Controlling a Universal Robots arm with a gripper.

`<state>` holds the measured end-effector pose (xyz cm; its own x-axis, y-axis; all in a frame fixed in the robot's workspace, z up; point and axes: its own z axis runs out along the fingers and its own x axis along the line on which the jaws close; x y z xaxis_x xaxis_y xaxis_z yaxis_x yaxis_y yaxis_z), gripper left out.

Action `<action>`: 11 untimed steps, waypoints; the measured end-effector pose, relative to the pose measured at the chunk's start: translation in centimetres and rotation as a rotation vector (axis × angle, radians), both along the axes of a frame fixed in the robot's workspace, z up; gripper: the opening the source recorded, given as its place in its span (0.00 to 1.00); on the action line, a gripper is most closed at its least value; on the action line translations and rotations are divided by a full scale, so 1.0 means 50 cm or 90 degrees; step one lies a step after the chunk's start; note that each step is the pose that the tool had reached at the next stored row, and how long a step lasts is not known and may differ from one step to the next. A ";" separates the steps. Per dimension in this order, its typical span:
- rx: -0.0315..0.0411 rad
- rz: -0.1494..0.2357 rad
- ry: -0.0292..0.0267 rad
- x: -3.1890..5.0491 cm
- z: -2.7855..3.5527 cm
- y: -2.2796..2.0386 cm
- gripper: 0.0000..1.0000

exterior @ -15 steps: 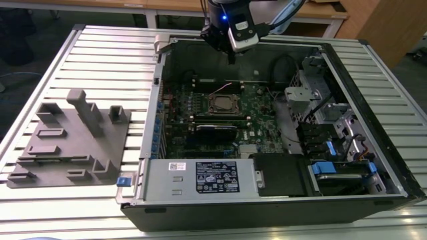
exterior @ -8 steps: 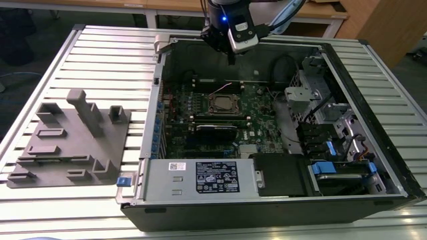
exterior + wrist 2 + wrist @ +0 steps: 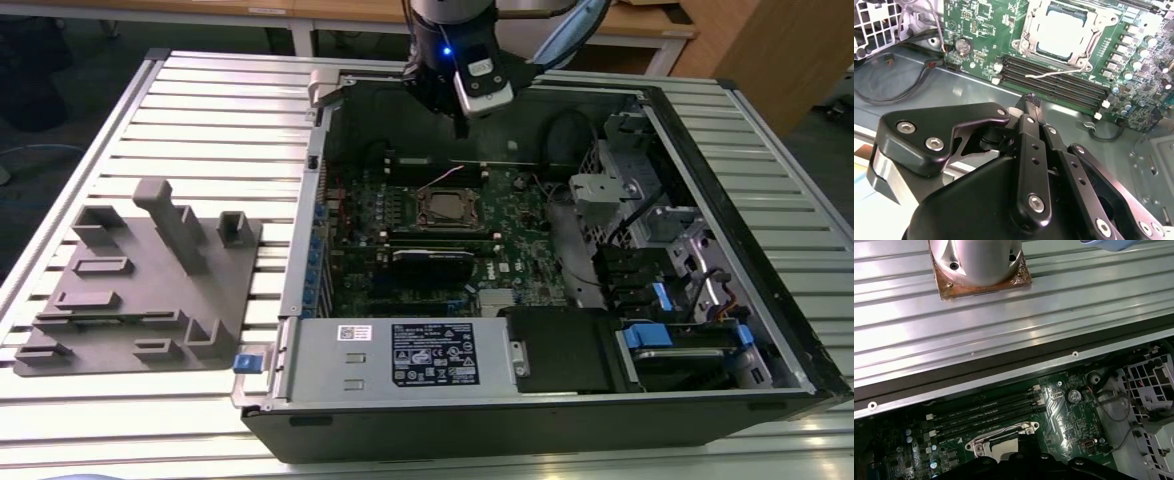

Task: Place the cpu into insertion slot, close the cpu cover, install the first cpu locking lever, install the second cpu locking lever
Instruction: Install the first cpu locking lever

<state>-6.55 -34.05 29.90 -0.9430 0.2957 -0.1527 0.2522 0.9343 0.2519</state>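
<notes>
Exterior view: gripper (image 3: 461, 118) hangs apart from the slot (image 3: 447, 208), fingers pinched together, empty. Second wrist view: cpu (image 3: 1061, 32) sits in the slot, cover (image 3: 1029, 37) around it, lever (image 3: 1054, 74) loose beside. First wrist view: memory slots (image 3: 984, 410) beside the slot. Cpu probably light, stiff, fragile; hold by edges.

A robotics lab or workshop: a ribbed silvery aluminium tabletop (image 3: 200, 110) carries an opened black desktop computer case (image 3: 534, 425), with a grey moulded plastic parts fixture (image 3: 140, 290) at its 9 o'clock and pale wooden desks (image 3: 641, 25) at 12 o'clock behind.
</notes>
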 end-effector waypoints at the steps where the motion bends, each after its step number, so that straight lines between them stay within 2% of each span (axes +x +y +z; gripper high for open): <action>1: -0.0002 0.000 0.0000 0.000 -0.004 0.0000 0.11; 6: -0.0013 0.000 0.0000 0.000 -0.020 0.0000 0.11; 8: -0.0014 0.000 0.0000 0.000 -0.020 0.0000 0.11; 11: -0.0013 0.000 -0.0026 0.000 -0.021 0.0000 0.11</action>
